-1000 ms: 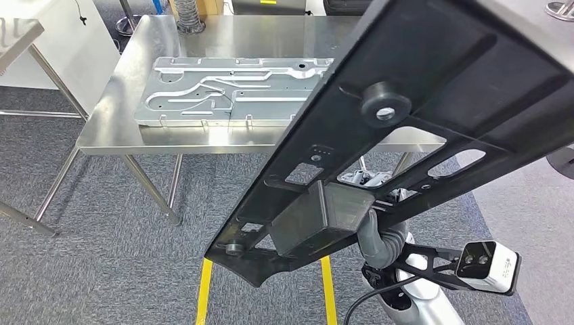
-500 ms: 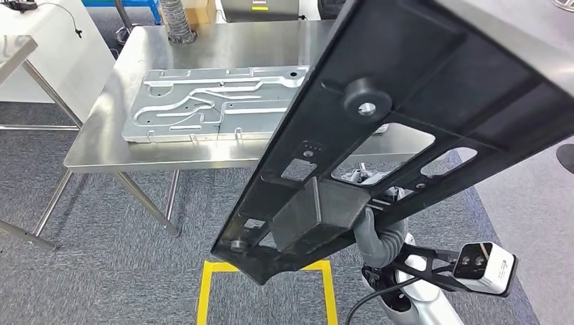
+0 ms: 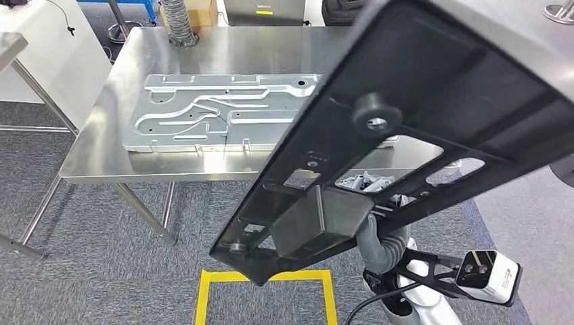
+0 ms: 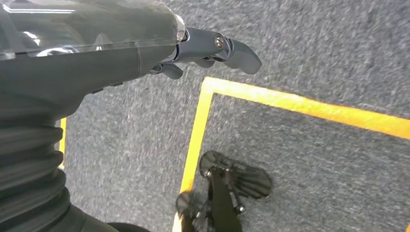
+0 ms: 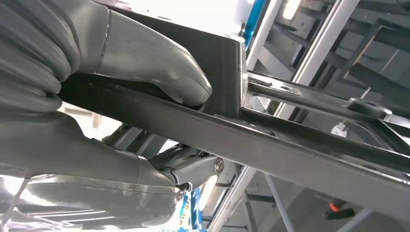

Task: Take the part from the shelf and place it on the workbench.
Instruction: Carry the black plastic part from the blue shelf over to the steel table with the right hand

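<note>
Left robot hand [image 4: 212, 48]: seen in the left wrist view hanging over grey carpet [image 4: 314, 58], nothing held, dark fingers [image 4: 239, 53] extended and apart. A yellow floor line [image 4: 300, 104] is seen below it on the carpet.

Desk [image 3: 203, 47]: stainless steel, well ahead of the right robot hand, across a strip of carpet. A flat stamped metal plate [image 3: 210, 112] is laid on its top, set ahead and to the left of the right robot hand.

Black part [image 3: 420, 128]: a long frame with cut-out openings, a round boss and a box-shaped block near its lower end. It is held up in the air, tilted, its low end nearest the robot and its high end rising to the right, partly covering the desk's right side in the head view. It is not resting on the desk.

Right robot hand [image 5: 145, 96]: clamped on the black part. In the right wrist view the thick grey thumb [image 5: 159, 67] is pressed on one face of a bar of the frame, with the fingers [image 5: 203, 169] curled under the opposite face. In the head view the hand is mostly hidden beneath the block.
</note>
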{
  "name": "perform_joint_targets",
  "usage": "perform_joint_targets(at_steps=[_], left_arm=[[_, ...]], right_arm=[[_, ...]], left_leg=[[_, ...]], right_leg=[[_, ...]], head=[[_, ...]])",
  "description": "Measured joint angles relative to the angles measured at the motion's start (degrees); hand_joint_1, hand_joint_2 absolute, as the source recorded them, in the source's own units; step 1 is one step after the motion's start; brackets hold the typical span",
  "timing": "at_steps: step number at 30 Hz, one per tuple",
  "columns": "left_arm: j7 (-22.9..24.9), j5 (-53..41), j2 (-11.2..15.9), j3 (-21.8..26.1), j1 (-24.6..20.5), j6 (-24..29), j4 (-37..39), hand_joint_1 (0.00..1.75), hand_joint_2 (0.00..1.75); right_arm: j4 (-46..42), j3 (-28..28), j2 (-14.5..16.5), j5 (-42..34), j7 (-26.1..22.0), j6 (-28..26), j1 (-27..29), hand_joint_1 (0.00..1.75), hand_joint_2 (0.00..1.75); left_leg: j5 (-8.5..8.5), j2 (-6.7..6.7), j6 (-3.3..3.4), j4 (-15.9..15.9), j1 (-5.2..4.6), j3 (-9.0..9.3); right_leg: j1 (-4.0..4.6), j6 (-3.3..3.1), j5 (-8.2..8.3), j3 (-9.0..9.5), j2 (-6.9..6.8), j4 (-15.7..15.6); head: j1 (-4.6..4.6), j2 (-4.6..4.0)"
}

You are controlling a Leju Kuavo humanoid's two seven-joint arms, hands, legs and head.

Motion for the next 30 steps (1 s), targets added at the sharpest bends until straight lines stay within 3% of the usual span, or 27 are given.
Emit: perform_joint_targets(at_steps=[1, 2, 3, 4, 6, 8, 11, 13, 14, 16, 17, 18, 19, 21, 22, 24, 27, 29, 30], left_arm=[[0.01, 0.00, 0.01, 0.01, 0.00, -0.01, 0.00, 0.00, 1.75], [0.01, 0.00, 0.01, 0.02, 0.02, 0.00, 0.00, 0.00, 1.75], [0.01, -0.01, 0.01, 0.03, 0.06, 0.00, 0.00, 0.00, 1.75], [0.01, -0.03, 0.01, 0.03, 0.09, 0.00, 0.00, 0.00, 1.75], [-0.02, -0.16, -0.05, 0.04, 0.07, -0.01, 0.01, 0.00, 1.75], [-0.08, -0.39, -0.15, 0.04, -0.02, -0.03, 0.03, 0.00, 1.75], [-0.04, -0.64, -0.12, 0.04, -0.12, -0.07, 0.04, 0.00, 1.75], [0.03, -0.64, -0.05, 0.08, -0.21, -0.07, 0.04, 0.00, 1.75], [0.08, -0.58, -0.03, 0.13, -0.21, -0.07, 0.04, 0.00, 1.75], [0.13, -0.40, -0.06, 0.29, -0.08, -0.07, 0.04, 0.00, 1.75], [0.14, -0.32, -0.06, 0.40, 0.02, -0.07, 0.04, 0.00, 1.75], [0.09, -0.27, -0.06, 0.52, 0.12, -0.08, 0.04, 0.00, 1.75], [0.00, -0.27, -0.06, 0.64, 0.18, -0.09, 0.04, 0.00, 1.75], [-0.21, -0.37, -0.06, 0.86, 0.27, -0.12, 0.04, 0.00, 1.75], [-0.28, -0.43, -0.07, 0.94, 0.28, -0.14, 0.04, 0.00, 1.75], [-0.36, -0.50, -0.08, 1.03, 0.30, -0.17, 0.04, 0.00, 1.75], [-0.60, -0.72, -0.10, 1.04, 0.34, -0.32, 0.04, 0.00, 1.75], [-0.73, -0.88, -0.11, 1.04, 0.25, -0.51, 0.04, 0.00, 1.75], [-0.74, -0.94, -0.11, 1.04, 0.17, -0.58, 0.04, 0.00, 1.75]], right_arm=[[-0.04, -0.03, -0.01, 0.00, -0.01, 0.00, 0.13, 1.75, 1.75], [-0.05, -0.05, -0.02, 0.01, -0.01, 0.00, 0.26, 1.75, 1.75], [-0.08, -0.07, -0.03, 0.02, -0.01, -0.01, 0.35, 1.75, 1.75], [-0.16, -0.11, -0.04, 0.09, -0.01, -0.03, 0.38, 1.75, 1.75], [-0.49, -0.26, -0.09, 0.34, -0.01, -0.17, 0.36, 1.75, 1.75], [-1.05, -0.40, -0.16, 0.72, -0.01, -0.35, 0.30, 1.75, 1.75], [-2.43, -0.72, -0.27, 1.33, -0.01, -0.30, 0.32, 1.75, 1.75], [-3.70, -1.06, -0.26, 1.99, -0.02, -0.08, 0.35, 1.75, 1.75], [-4.26, -1.17, -0.24, 2.35, -0.02, -0.01, 0.37, 1.75, 1.75], [-4.97, -1.23, -0.20, 2.85, -0.03, -0.13, 0.39, 1.75, 1.75], [-5.21, -1.22, -0.20, 3.02, -0.02, -0.31, 0.45, 1.75, 1.75], [-5.48, -1.19, -0.20, 3.18, -0.02, -0.58, 0.51, 1.75, 1.75], [-5.80, -1.16, -0.20, 3.38, -0.02, -0.91, 0.55, 1.75, 1.75], [-6.41, -1.10, -0.20, 3.70, -0.02, -1.43, 0.58, 1.75, 1.75], [-6.67, -1.09, -0.20, 3.82, -0.01, -1.57, 0.57, 1.75, 1.75], [-7.04, -1.02, -0.20, 3.93, 0.02, -1.76, 0.58, 1.75, 1.75], [-7.75, -0.84, -0.20, 4.00, 0.03, -2.63, 0.53, 1.75, 1.75], [-8.23, -0.72, -0.23, 4.01, 0.03, -3.24, 0.27, 1.75, 1.75], [-8.43, -0.65, -0.27, 3.98, 0.07, -3.54, 0.16, 1.75, 1.75]], left_leg=[[-0.28, 0.00, 0.08, 0.01, -0.05, 0.22], [-0.61, -0.01, 0.11, 0.01, -0.09, 0.55], [-0.96, -0.04, 0.10, 0.02, -0.12, 1.02], [-1.37, -0.07, 0.05, 0.02, -0.15, 1.63], [-2.24, -0.16, -0.20, 0.02, -0.28, 2.78], [-2.98, -0.23, -0.72, 0.04, -0.45, 3.27], [-3.61, -0.05, -1.66, -0.24, -0.50, 3.69], [-4.86, 0.00, -2.24, 2.03, -0.47, 3.07], [-6.14, -0.01, -2.50, 5.07, -0.37, 1.60], [-8.81, -0.05, -2.94, 13.10, -0.19, -3.13], [-9.11, -0.05, -3.09, 15.85, -0.12, -5.19], [-8.18, -0.04, -3.17, 16.52, -0.07, -6.31], [-6.01, -0.04, -3.17, 14.77, -0.04, -6.25], [-0.63, -0.07, -2.89, 7.35, -0.05, -3.86], [0.88, -0.09, -2.64, 3.87, -0.12, -2.54], [1.03, -0.14, -2.02, 1.15, -0.28, -1.46], [0.36, -0.20, -1.05, 0.55, -0.22, -1.01], [-0.02, -0.20, -0.47, 0.11, -0.03, -0.22], [-0.27, -0.20, -0.28, 0.04, -0.03, 0.08]], right_leg=[[-0.05, 0.13, -0.95, -2.58, -0.02, 3.81], [-0.07, 0.18, -0.84, -4.45, -0.05, 6.03], [-0.06, 0.13, 0.53, -5.24, -0.09, 6.05], [-0.04, -0.03, 3.05, -4.79, -0.14, 3.64], [0.22, -0.73, 8.38, -1.97, -0.30, -4.41], [0.59, -1.47, 10.17, -0.06, -0.47, -9.51], [0.55, -2.27, 9.56, 0.56, -0.37, -10.72], [0.16, -2.83, 9.34, 1.62, -0.36, -11.50], [0.07, -3.08, 9.12, 2.20, -0.41, -11.75], [0.12, -3.43, 8.40, 3.02, -0.45, -11.82], [0.15, -3.44, 8.00, 3.43, -0.38, -11.79], [0.16, -3.40, 7.57, 3.94, -0.30, -11.76], [0.15, -3.30, 7.07, 4.57, -0.23, -11.71], [0.20, -2.95, 5.90, 5.93, -0.17, -11.59], [0.31, -2.69, 5.38, 6.31, -0.11, -11.43], [0.51, -2.11, 4.77, 6.37, -0.02, -11.31], [0.47, -1.17, 4.05, 6.52, -0.11, -11.10], [0.26, -0.56, 2.27, 4.82, -0.24, -7.26], [0.13, -0.35, 0.96, 2.73, -0.29, -3.60]], head=[[0.00, 0.00], [0.00, 0.00], [0.00, 0.00], [0.01, 0.00], [0.01, 0.00], [0.02, 0.00], [0.02, 0.00], [0.01, 0.00], [0.01, 0.00], [0.00, 0.00], [0.00, 0.00], [0.00, 0.00], [0.00, 0.00], [0.01, 0.00], [0.01, 0.00], [0.01, 0.00], [0.01, 0.01], [0.01, 0.01], [0.01, 0.00]])
